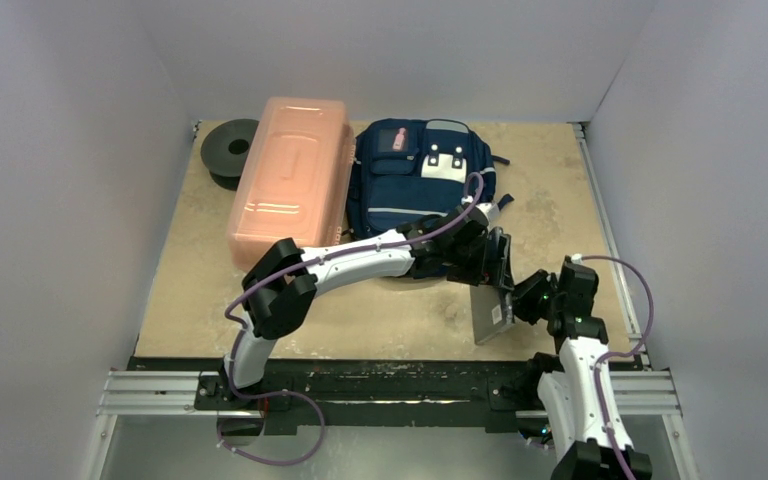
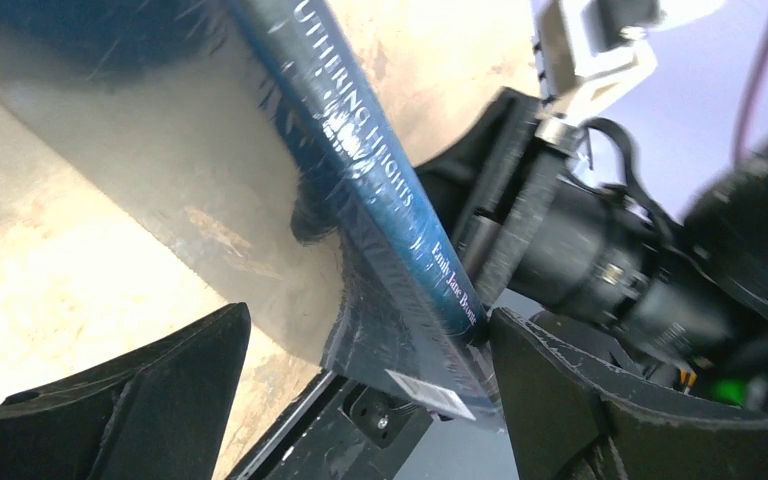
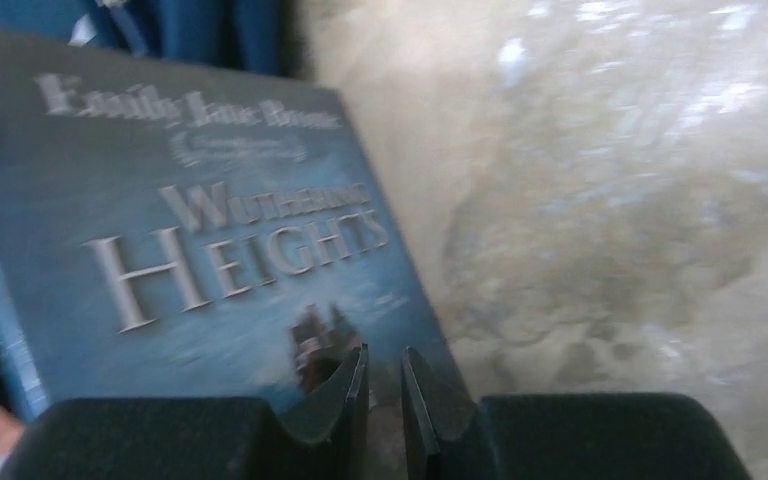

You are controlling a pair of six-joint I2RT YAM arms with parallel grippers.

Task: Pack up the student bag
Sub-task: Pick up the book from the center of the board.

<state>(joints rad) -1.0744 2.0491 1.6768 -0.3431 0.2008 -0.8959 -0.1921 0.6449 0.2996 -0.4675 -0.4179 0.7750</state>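
The navy student bag [image 1: 410, 180] lies flat at the back of the table, and its blue fabric shows at the top of the right wrist view [image 3: 210, 30]. A blue "Wuthering Heights" book [image 1: 488, 310] stands tilted near the front edge. My left gripper [image 1: 495, 262] is wide open astride it. The spine [image 2: 380, 190] runs between the left gripper's [image 2: 370, 315] fingers and lies against the right-hand one [image 2: 600, 400]. My right gripper [image 1: 522, 300] is just right of the book. In the right wrist view its [image 3: 385, 355] jaws are almost together at the lower corner of the front cover [image 3: 190, 230].
A long pink translucent box [image 1: 290, 180] lies left of the bag, touching it. A black spool [image 1: 230, 150] sits at the back left corner. The black rail [image 1: 390, 375] runs along the table's front edge, just below the book. Grey walls close in on three sides.
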